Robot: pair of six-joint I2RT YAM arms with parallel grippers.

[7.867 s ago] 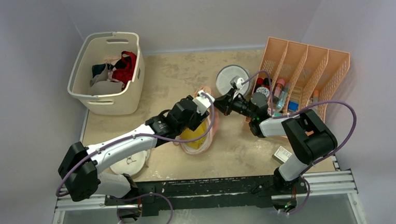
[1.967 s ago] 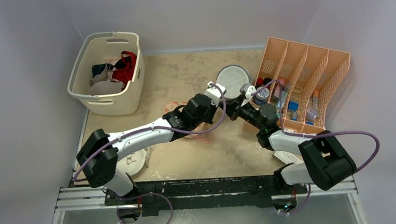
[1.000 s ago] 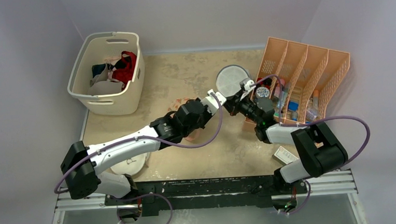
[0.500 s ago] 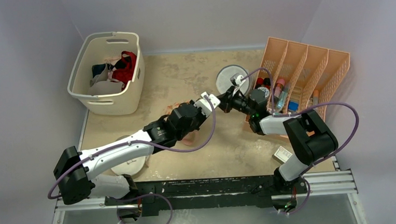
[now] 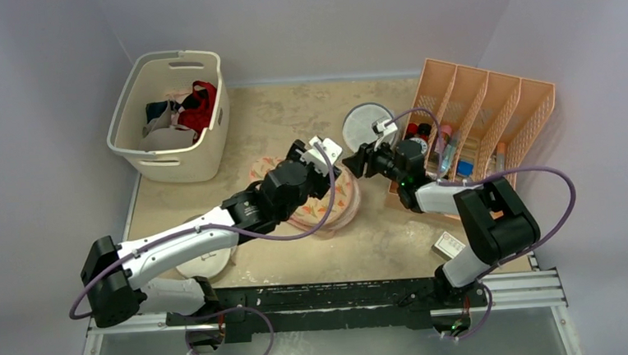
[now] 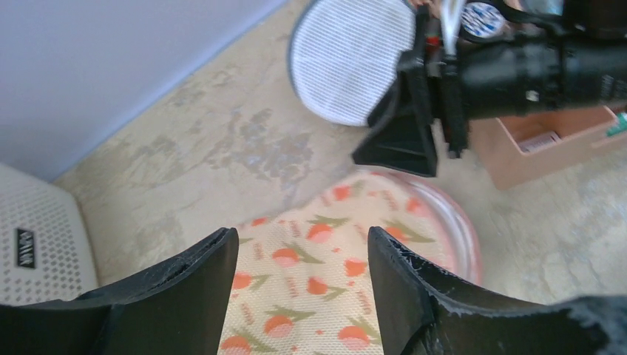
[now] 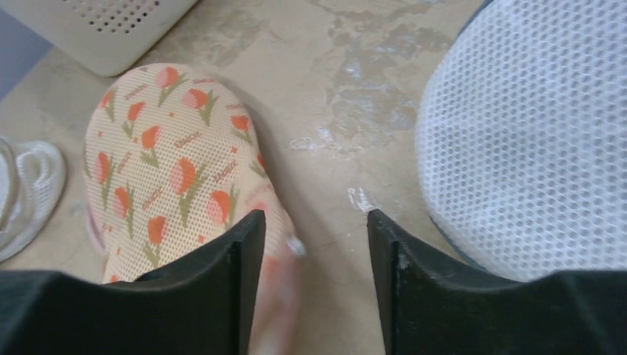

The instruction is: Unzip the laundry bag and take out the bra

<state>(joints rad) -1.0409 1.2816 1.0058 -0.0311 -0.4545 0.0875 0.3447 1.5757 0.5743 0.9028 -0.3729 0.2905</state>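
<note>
Bare strip of table (image 7: 347, 148) between laundry bag (image 7: 170, 170) and mesh drum (image 7: 532, 148)

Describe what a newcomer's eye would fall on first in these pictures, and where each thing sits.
The flower-printed laundry bag lies mid-table, with the left end effector and right end effector both open just over it, facing each other. A cream basket of clothes stands at the far left, an orange file rack at the right.
</note>
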